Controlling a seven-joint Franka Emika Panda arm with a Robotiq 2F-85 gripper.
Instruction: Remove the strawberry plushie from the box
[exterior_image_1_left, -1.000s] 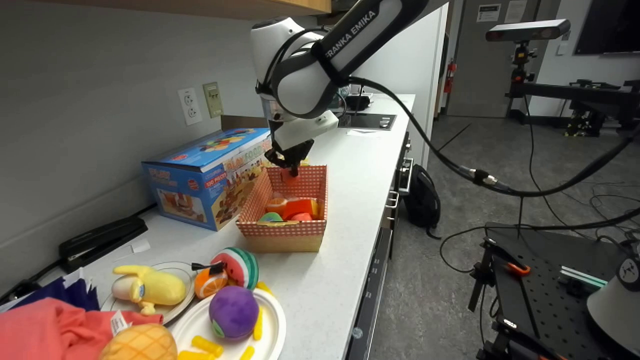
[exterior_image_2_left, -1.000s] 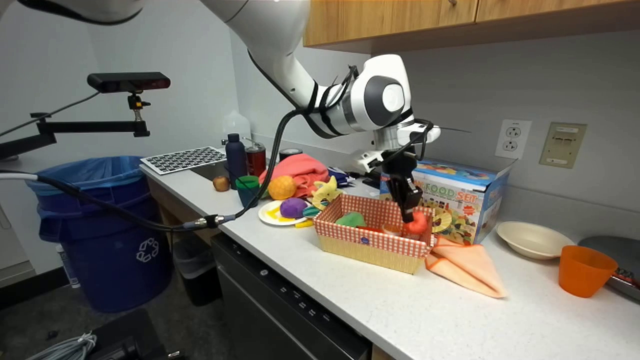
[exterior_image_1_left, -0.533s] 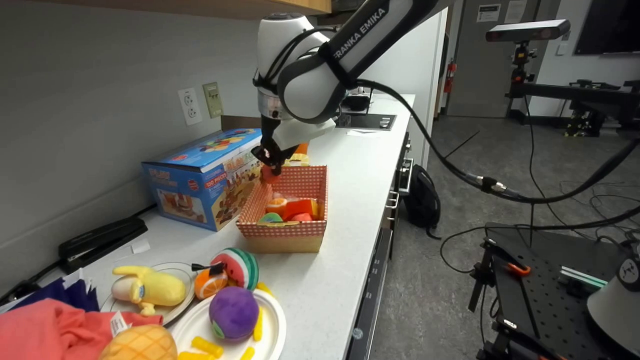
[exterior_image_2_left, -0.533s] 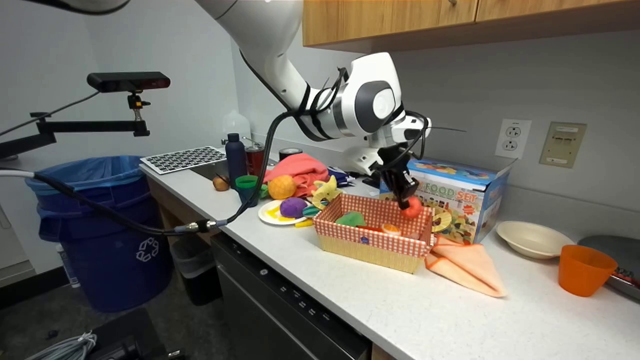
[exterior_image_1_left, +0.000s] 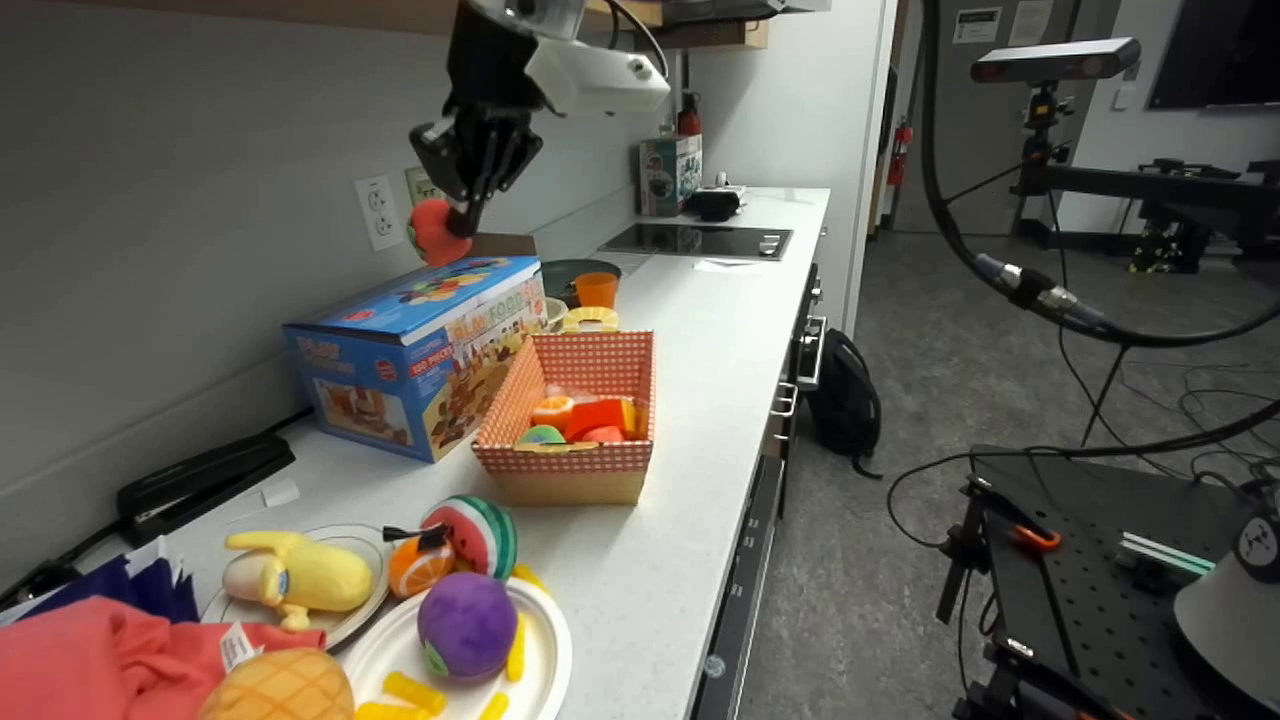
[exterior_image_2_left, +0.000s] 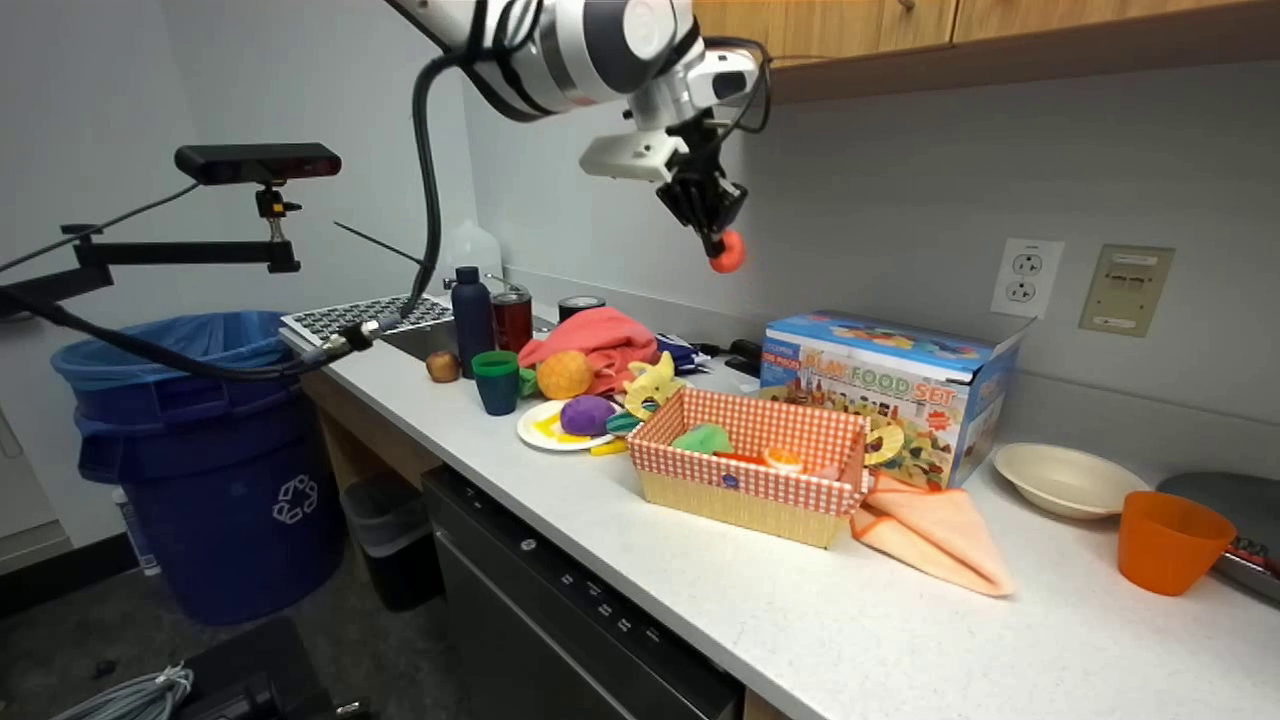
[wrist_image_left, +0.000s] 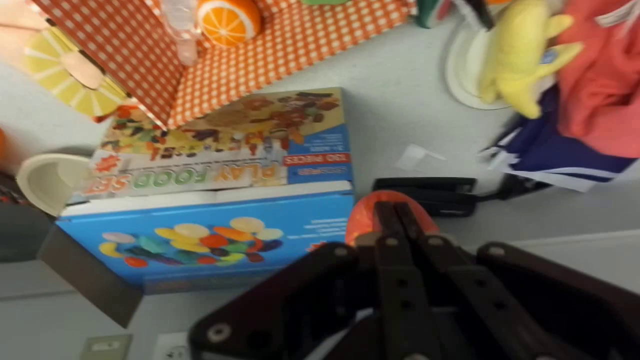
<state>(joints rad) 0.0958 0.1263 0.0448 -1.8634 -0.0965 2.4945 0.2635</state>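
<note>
A white bench (exterior_image_2_left: 860, 620) runs along a grey wall (exterior_image_1_left: 200, 150), a blue printed Play Food Set carton (exterior_image_1_left: 415, 350) standing on it. In an exterior view, a purple round toy (exterior_image_1_left: 467, 627) sits with yellow pieces (exterior_image_1_left: 414, 692) on a white plate (exterior_image_1_left: 555, 640); elsewhere, an orange cup (exterior_image_2_left: 1170, 545) stands near a cream bowl (exterior_image_2_left: 1065, 480), and a blue recycling bin (exterior_image_2_left: 200, 490) on the floor (exterior_image_2_left: 400, 650).
</note>
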